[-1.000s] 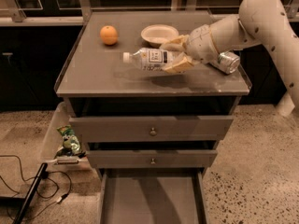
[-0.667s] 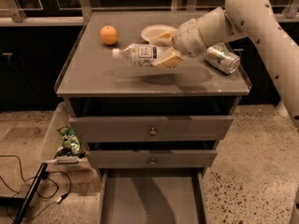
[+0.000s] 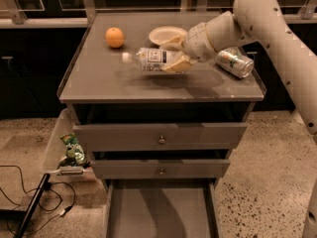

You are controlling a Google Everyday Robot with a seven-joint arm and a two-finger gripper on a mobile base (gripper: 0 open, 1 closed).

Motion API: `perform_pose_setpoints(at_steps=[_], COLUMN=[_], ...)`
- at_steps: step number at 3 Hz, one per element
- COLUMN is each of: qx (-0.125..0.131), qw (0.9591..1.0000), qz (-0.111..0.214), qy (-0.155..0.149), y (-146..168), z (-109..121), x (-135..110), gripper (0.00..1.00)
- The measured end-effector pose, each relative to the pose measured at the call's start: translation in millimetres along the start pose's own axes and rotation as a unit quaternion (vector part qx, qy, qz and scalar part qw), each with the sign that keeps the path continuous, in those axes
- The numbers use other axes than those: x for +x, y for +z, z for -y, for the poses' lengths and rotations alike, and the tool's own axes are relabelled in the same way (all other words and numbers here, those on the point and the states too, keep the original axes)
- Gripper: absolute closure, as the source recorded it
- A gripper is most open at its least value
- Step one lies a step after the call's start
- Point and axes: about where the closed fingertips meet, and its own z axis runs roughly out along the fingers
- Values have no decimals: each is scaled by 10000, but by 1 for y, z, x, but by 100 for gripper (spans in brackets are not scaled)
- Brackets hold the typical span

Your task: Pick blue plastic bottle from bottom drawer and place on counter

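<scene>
1. Your gripper (image 3: 169, 57) sits over the middle of the counter (image 3: 99, 81), at the end of the arm (image 3: 267, 29), which reaches in from the right.
2. Its two tan fingers (image 3: 179, 63) are clamped on the blue plastic bottle (image 3: 148, 58), one on the far side of it and one on the near side, gripping the bottle's right-hand end.
3. You hold the bottle on its side, with the white cap (image 3: 127, 57) pointing left, away from the wrist, and the printed label facing the camera.
4. A shadow lies on the counter below the bottle. It looks held just above the surface rather than resting on it, but you cannot be sure from this view.
5. Behind the bottle, the orange (image 3: 115, 37) sits to its left and the white plate (image 3: 166, 33) sits just beyond the gripper.
6. To the right of the wrist, the dented can (image 3: 234, 62) lies on its side on the counter.
7. Below, the bottom drawer (image 3: 161, 209) is pulled out, and the two knobbed drawers (image 3: 161, 135) above it are pushed in.
</scene>
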Motion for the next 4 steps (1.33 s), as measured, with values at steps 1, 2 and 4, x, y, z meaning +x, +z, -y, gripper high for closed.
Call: perform_pose_setpoints(at_steps=[1,2,4], qx=[249,469,458], qw=[9994,9980,9957], qz=[-95,-197,-381], qy=[229,368,707], y=[-11,-21,-18], z=[10,16,13], x=[14,19,45], gripper=[100,100,100])
